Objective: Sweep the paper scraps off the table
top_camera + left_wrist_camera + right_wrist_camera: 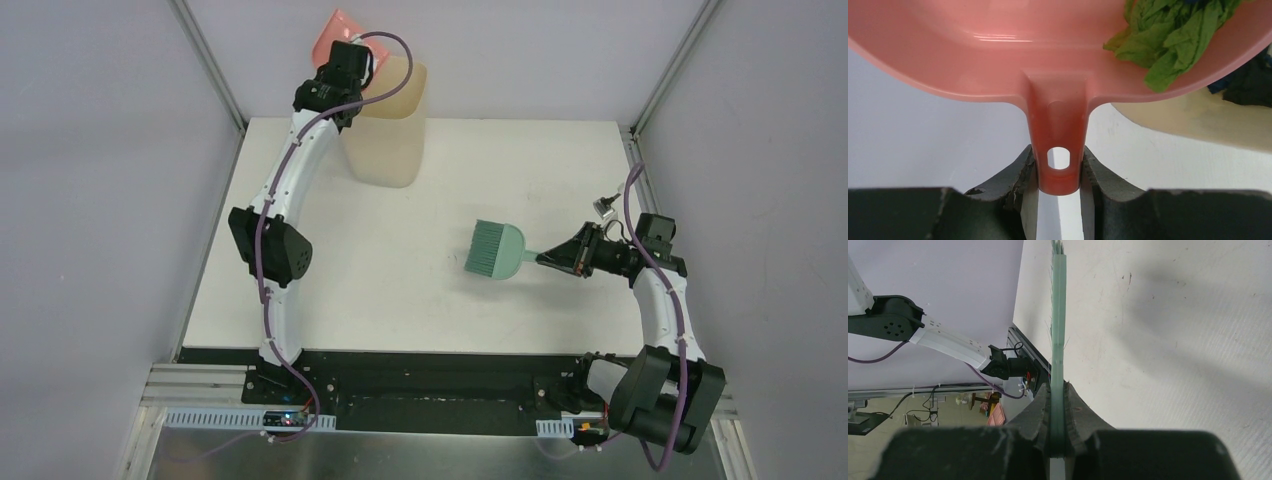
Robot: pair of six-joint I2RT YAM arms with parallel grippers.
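Note:
My left gripper point(1058, 172) is shut on the handle of the pink dustpan point(1013, 50), held tilted over the tall cream bin point(388, 125) at the back of the table point(400, 290). A green paper scrap point(1168, 40) lies in the pan's right side, and dark navy and black scraps point(1248, 82) show beyond the pan's rim, inside the bin. In the top view the dustpan point(338, 30) peeks out behind the left gripper point(345, 65). My right gripper point(552, 259) is shut on the handle of the teal hand brush point(494, 249), held roughly flat over the table's right half; the brush point(1058, 315) also shows in the right wrist view.
Grey walls and metal rails frame the table. The right gripper's wrist camera shows by the right rail. The left arm point(275, 240) arches over the table's left side.

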